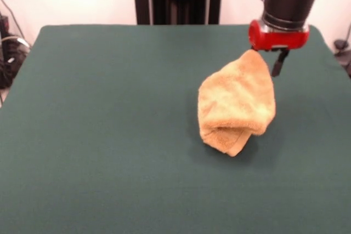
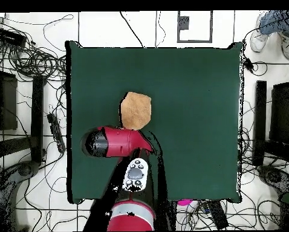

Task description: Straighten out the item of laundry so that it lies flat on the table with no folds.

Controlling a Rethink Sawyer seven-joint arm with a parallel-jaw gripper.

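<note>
On the table, the tool lifts the folded towel by a corner.

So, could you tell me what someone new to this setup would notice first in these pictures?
Most likely the mustard-yellow towel, bright against the dark green table: in the front view it hangs in a peaked, folded heap, its top corner lifted. Right above that corner is the red and black gripper, shut on the towel. In the overhead view a person's shoes show at the top right corner.
</note>
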